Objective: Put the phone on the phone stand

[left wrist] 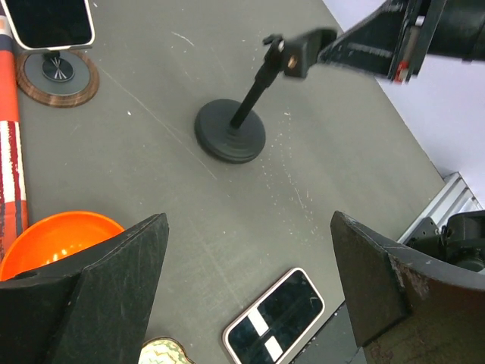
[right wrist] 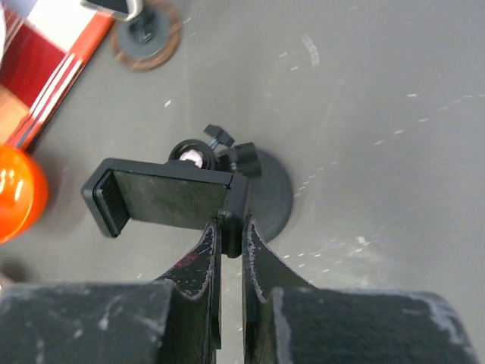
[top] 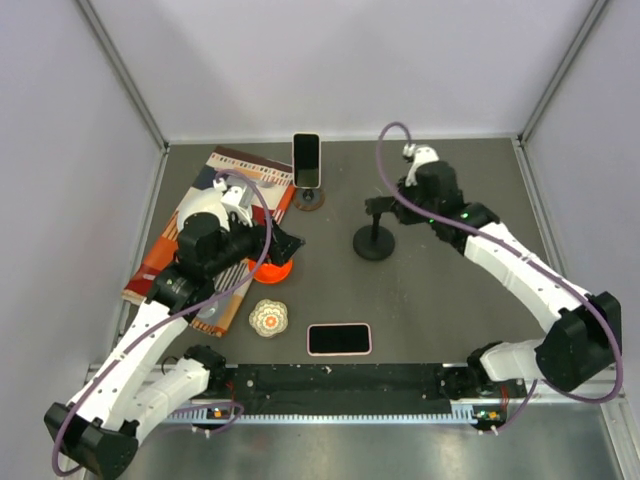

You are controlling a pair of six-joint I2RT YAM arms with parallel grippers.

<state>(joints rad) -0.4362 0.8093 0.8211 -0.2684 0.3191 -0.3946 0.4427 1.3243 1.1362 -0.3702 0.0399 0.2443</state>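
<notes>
The phone [top: 338,339] lies flat, screen up, near the table's front edge; it also shows in the left wrist view [left wrist: 274,317]. The black phone stand [top: 374,243] stands mid-table on a round base, with its clamp head [right wrist: 163,197] on top. My right gripper [right wrist: 231,227] is shut on the clamp's right end; in the top view it [top: 392,207] reaches in from the right. My left gripper [left wrist: 250,220] is open and empty, hovering above the table left of the stand, and shows in the top view [top: 290,245] over an orange bowl.
A second phone [top: 306,160] stands upright on a round wooden base [top: 308,198] at the back. An orange bowl [top: 272,270], a small patterned dish [top: 268,317] and a red-striped cloth [top: 190,215] lie on the left side.
</notes>
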